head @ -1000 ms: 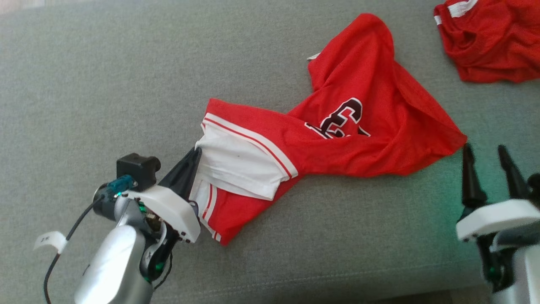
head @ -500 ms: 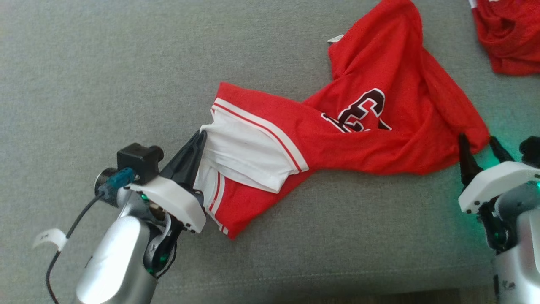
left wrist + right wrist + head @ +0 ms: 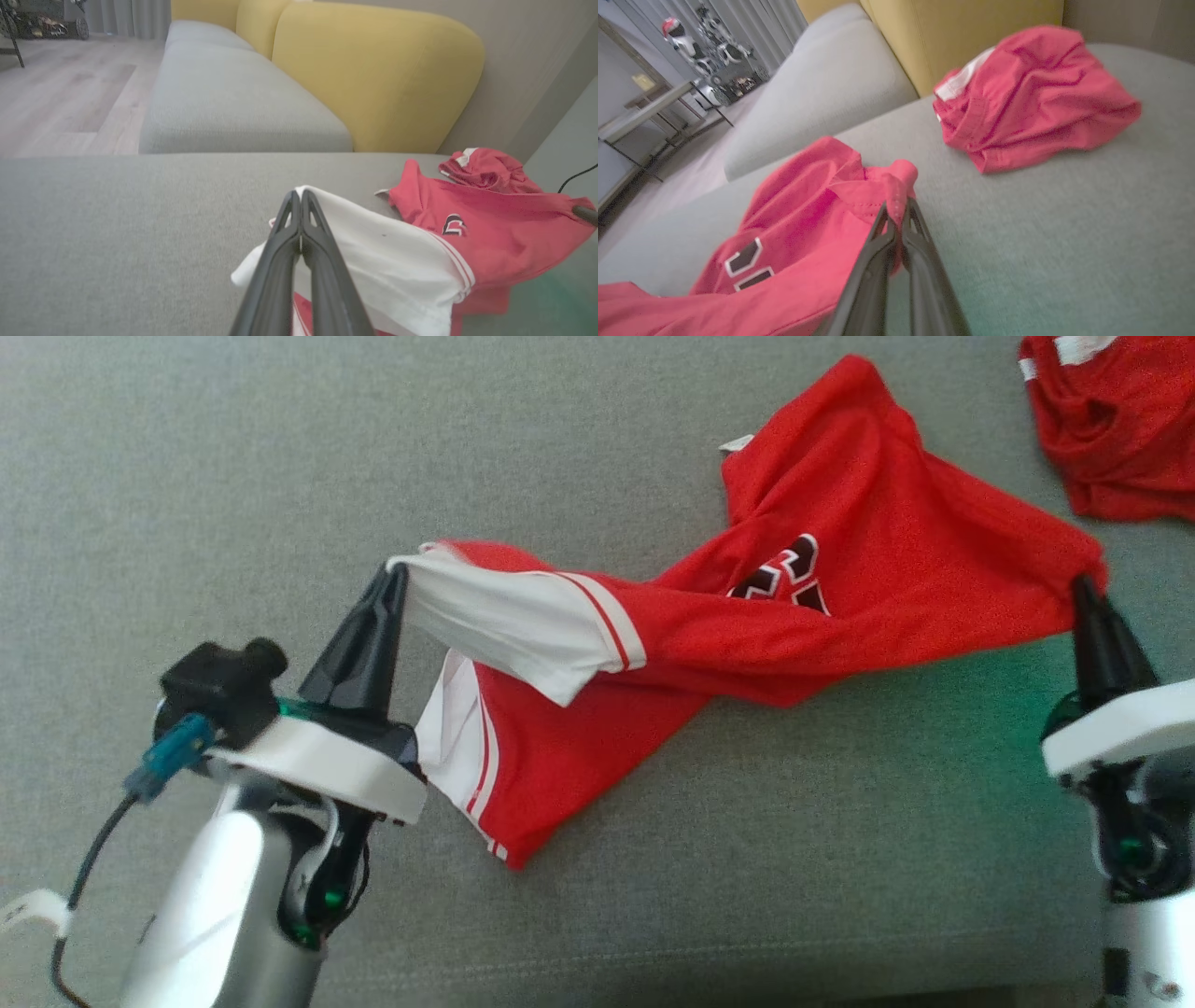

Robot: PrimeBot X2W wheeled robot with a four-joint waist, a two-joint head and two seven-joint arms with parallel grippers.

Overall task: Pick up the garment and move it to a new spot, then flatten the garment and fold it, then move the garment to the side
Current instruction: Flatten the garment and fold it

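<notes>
Cloth was held at both ends. The red garment (image 3: 840, 607) was stretched across the grey sofa seat (image 3: 280, 448), from the left side to the right side. It was lifted a little at its two ends, and its middle was rested on the seat. The left hand (image 3: 397, 574) was closed on the white part (image 3: 504, 616) of the garment at the left end. Its two dark fingers were pressed together, and the white cloth was pinched at their tips. The right hand (image 3: 1083, 586) was closed on a red corner at the right end. That corner was bunched up over the tips of the fingers, as was seen from the right wrist. Dark letters (image 3: 784, 574) with white edges were seen on the front of the garment, partly hidden in a fold. A small white tag (image 3: 738, 443) was seen at the far edge. A striped edge (image 3: 467, 747) in white and red was laid flat on the seat, just beside the left hand. A second red garment (image 3: 1111, 439) was crumpled at the far right of the seat, well apart from the held one. Green light (image 3: 980, 691) was cast on the seat near the right hand. From the left wrist, a yellow back cushion (image 3: 373, 70) was seen behind the seat, and a wooden floor (image 3: 60, 93) was seen beside the sofa.
</notes>
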